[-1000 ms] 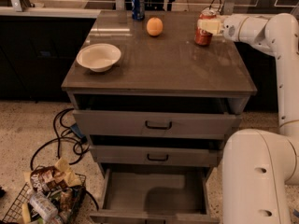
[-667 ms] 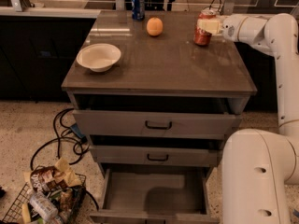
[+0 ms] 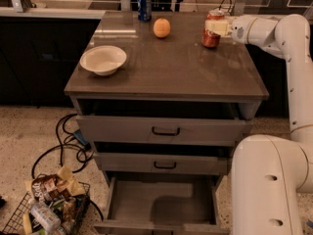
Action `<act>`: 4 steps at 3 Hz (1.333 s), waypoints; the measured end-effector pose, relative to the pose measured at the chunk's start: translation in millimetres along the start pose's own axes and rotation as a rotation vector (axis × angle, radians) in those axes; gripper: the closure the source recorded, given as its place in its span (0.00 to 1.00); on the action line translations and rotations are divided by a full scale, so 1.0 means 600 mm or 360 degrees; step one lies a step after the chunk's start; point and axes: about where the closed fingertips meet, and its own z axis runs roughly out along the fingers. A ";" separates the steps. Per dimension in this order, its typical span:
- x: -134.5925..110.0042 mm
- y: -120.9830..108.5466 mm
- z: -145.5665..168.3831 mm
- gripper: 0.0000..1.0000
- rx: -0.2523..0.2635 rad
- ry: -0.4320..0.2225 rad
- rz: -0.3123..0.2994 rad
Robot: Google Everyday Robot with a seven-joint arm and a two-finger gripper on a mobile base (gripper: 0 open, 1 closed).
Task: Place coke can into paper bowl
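Gripper (image 3: 215,27) clamped on upright coke can (image 3: 211,38) at rear rt of cabinet top (image 3: 176,70), paper bowl (image 3: 103,60) well apart nr front-left edge.

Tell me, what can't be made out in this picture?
Camera view:
Red aluminium coke can: upper part covered by the gripper at the tabletop's right rear.
Dark blue drink can, rear: label too small.
Wire basket of packets, bottom left: cut off by the edge.
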 end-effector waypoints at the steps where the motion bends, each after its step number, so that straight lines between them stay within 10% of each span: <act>1: -0.010 0.004 -0.001 1.00 -0.0002 0.0002 -0.0022; 4: -0.141 0.056 -0.080 1.00 0.0018 0.0006 -0.0176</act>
